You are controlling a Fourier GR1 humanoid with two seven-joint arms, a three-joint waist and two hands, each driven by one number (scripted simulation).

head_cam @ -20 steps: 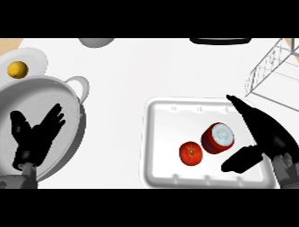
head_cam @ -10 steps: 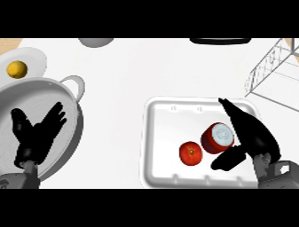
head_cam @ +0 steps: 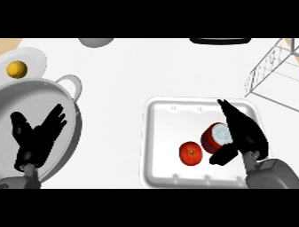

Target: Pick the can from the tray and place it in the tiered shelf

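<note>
Red-walled can (head_cam: 214, 137) with a pale lid, lying in the white tray (head_cam: 161, 133), just beside a red tomato (head_cam: 190, 153). Right hand (head_cam: 243, 133) hard against the can's far side from the tomato, fingers long and barely bent, thumb tucked low near the tomato; not yet wrapped round. Best now: curl fingers and thumb round the can's body, clear of the tomato, lift straight up. Wire tiered shelf (head_cam: 279, 73) close beyond the tray. Left hand (head_cam: 39, 135) spread wide, resting over a pan (head_cam: 1, 111).
</note>
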